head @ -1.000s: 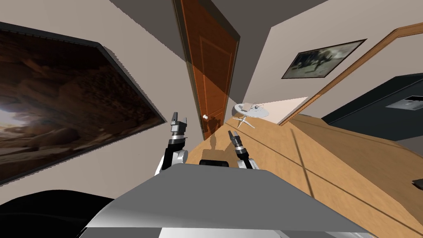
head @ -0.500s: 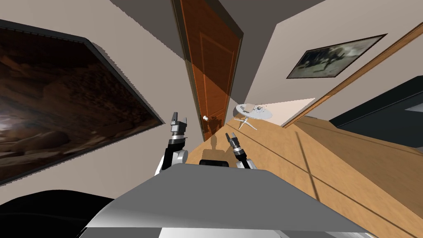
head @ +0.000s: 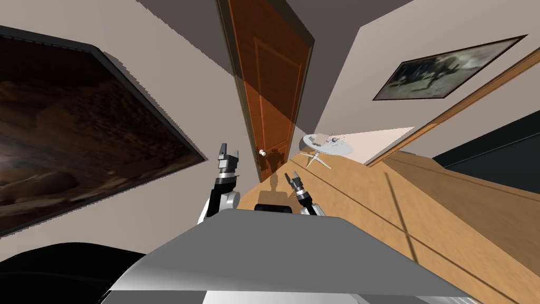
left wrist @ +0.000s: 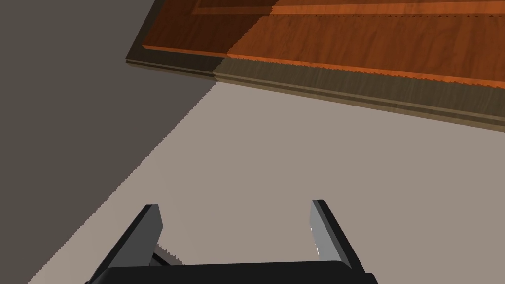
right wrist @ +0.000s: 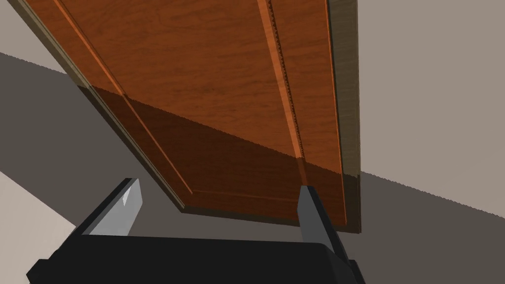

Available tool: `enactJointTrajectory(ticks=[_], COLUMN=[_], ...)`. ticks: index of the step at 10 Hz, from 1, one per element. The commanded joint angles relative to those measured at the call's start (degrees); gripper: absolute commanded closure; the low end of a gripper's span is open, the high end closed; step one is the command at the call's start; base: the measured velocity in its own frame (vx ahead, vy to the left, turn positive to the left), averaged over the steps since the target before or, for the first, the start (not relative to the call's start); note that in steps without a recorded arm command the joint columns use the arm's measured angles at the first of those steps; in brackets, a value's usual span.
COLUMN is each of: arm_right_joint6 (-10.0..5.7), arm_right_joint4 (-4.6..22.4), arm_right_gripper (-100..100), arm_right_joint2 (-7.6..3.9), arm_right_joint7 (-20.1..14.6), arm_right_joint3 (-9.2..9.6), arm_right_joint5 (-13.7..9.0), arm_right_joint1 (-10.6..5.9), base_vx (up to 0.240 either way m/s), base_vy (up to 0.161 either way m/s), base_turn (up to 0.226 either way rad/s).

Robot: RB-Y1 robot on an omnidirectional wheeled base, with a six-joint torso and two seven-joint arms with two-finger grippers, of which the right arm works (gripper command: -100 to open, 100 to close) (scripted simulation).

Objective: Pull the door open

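Now, door: we are facing the brown door (head: 271,89), its pale knob (head: 262,152) low.
Left gripper (head: 230,151): spread wide, left of the door's knob.
Right gripper (head: 291,177): spread wide, right of the door's knob.
Table (head: 345,150): bearing small things, right of the door.

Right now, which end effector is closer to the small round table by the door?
Right. The right end effector sits on the same side of the door as the round table; the left end effector is on the door's other side, before the wall.

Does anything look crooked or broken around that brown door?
Nothing stands out. The door looks shut and whole, its knob in place; the shared slant is the camera's.
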Motion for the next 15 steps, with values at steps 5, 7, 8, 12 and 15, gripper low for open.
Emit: enactJointTrajectory(ticks=[5, 7, 8, 12, 15], arm_right_joint6=[-1.07, -1.66, -1.84, -2.96, -3.56], arm_right_joint4=[5.96, 8.57, 9.36, 14.34, 16.96], arm_right_gripper=[-100, -100, -100, -100, -100], arm_right_joint2=[0.2, 0.27, 0.3, 0.55, 0.73], arm_right_joint7=[6.27, 8.62, 9.33, 13.8, 16.16], arm_right_joint3=[1.62, 2.14, 2.29, 3.28, 3.8], arm_right_joint5=[3.64, 4.97, 5.37, 7.9, 9.23], arm_right_joint1=[-1.63, -2.4, -2.63, -4.1, -4.87], base_vx=[0.123, 0.154, 0.14, 0.165, 0.179], base_vy=[-0.022, -0.01, -0.002, 0.017, 0.04], base_turn=[0.059, 0.082, 0.072, 0.083, 0.082])
